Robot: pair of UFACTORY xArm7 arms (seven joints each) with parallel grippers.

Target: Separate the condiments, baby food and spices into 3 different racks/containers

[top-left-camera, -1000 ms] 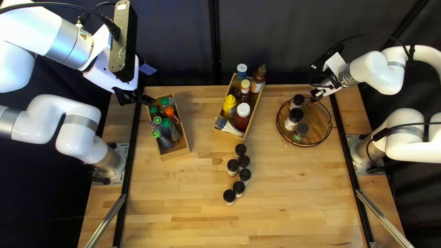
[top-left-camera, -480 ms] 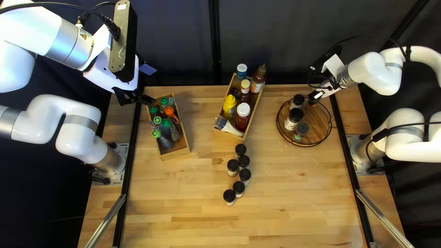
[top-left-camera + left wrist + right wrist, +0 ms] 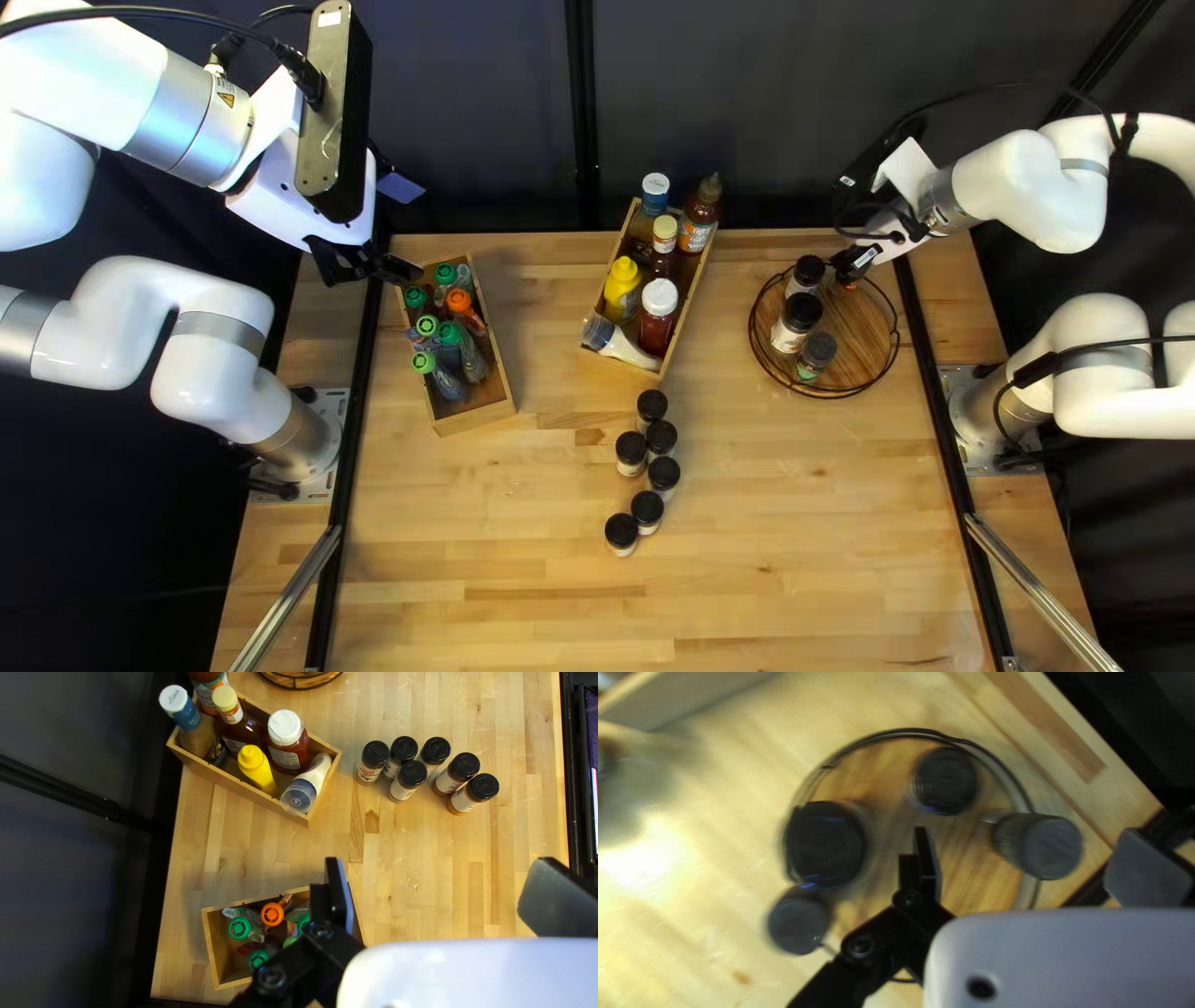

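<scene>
While the right gripper (image 3: 855, 261) hovers over the round tray (image 3: 862, 334), its fingers stand wide apart, gripping nothing, with one spice jar (image 3: 1036, 846) between them and three other jars (image 3: 797, 321) nearby. Near the pouch box (image 3: 479, 420), the left gripper (image 3: 369, 265) holds its fingers wide and empty. Condiments (image 3: 621, 286) fill another box (image 3: 227, 779); six spice jars (image 3: 631, 456) stand on the bench (image 3: 498, 560).

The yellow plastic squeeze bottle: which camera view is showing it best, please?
Left wrist view: it shows the bottle largest, top and side both visible. Top left view shows it smaller; right wrist view, not at all.
</scene>
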